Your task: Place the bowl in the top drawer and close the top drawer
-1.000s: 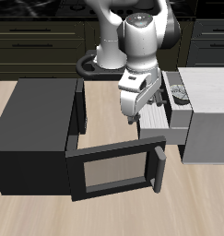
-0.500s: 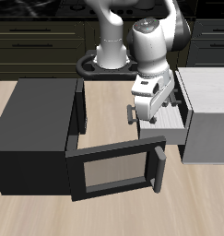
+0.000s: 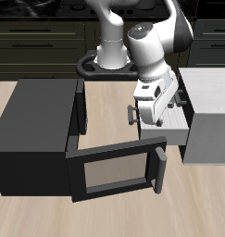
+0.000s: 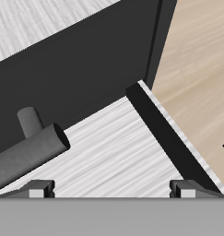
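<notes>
Exterior view: the gripper (image 3: 153, 109) hangs over the lower drawer (image 3: 171, 125), which stands pulled out of the light grey cabinet (image 3: 208, 116). The top drawer is pushed in, so the bowl cannot be seen; a second ago it lay in the drawer, then still pulled out. The pincer is apart.

Wrist view: the drawer's dark front (image 4: 132, 171) and bar handle (image 4: 30, 152) fill part of the frame. Judgement: drawer slides easily; push on the front beside the handle.
</notes>
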